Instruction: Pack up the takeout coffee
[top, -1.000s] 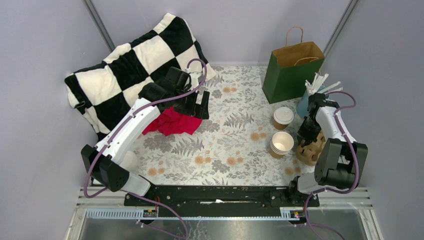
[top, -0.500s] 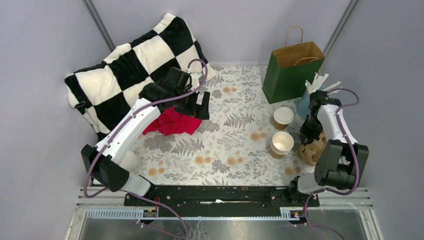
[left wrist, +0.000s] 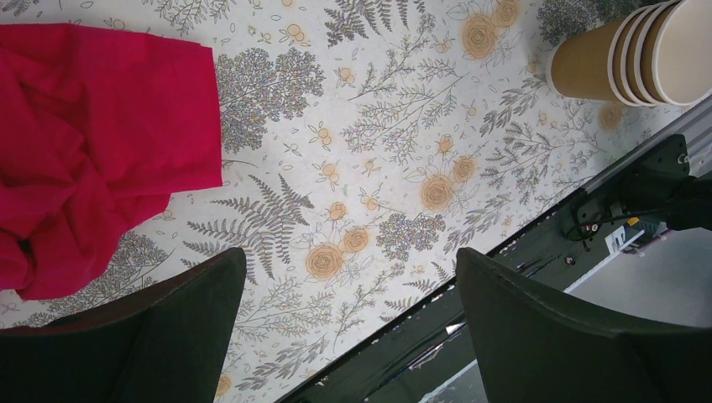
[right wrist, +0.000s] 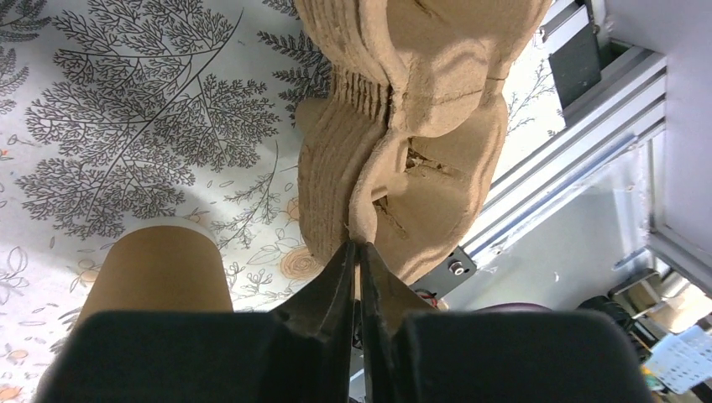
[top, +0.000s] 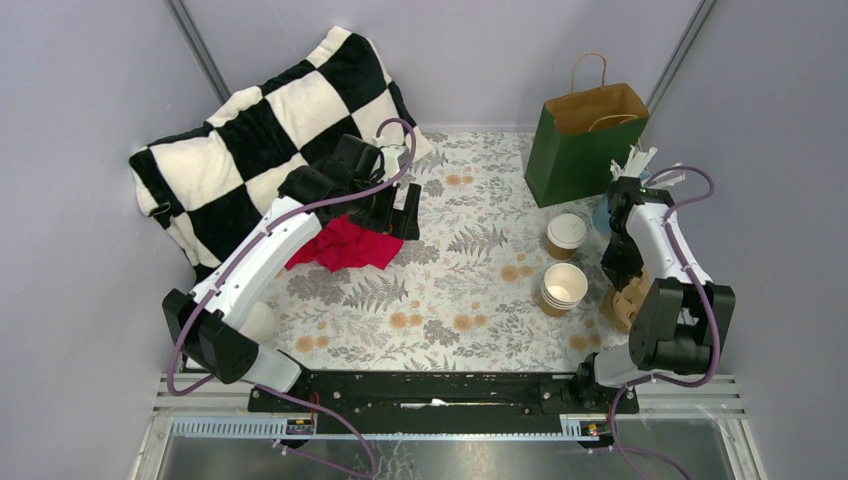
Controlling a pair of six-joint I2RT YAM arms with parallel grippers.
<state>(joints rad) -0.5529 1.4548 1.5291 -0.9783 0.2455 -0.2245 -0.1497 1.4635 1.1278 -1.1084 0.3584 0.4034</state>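
Observation:
The takeout coffee, a brown cup with a white lid, stands upright on the floral table in front of the green bag. My right gripper is to its right, shut on a thin edge of the molded cardboard cup carrier. In the right wrist view the closed jaws pinch the carrier, with a brown cup just to their left; I cannot tell which cup. My left gripper is open and empty over the table beside a red cloth.
A stack of lidless brown cups stands just left of the carrier and shows in the left wrist view. A green paper bag stands open at the back right. A blue holder with white sticks is beside it. A checkered pillow lies back left.
My right arm has shifted slightly back and left with the carrier in its grip, and the carrier has moved a little. The left arm has not moved.

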